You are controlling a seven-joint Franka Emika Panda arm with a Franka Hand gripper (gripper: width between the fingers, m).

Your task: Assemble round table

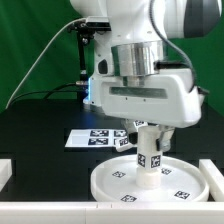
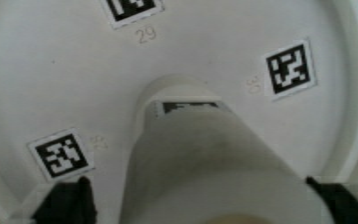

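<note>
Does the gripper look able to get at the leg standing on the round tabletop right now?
Likely yes. The gripper hangs directly over the upright leg on the round tabletop, and the wrist view shows its fingers flanking the leg. They are not clamping it.

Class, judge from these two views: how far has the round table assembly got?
Done: the leg stands upright at the middle of the round disc. In hand: the jaws flank the leg's upper end. They do not grip it; whether the leg is screwed home cannot be told. Left: the cross-shaped base is not on the leg.
</note>
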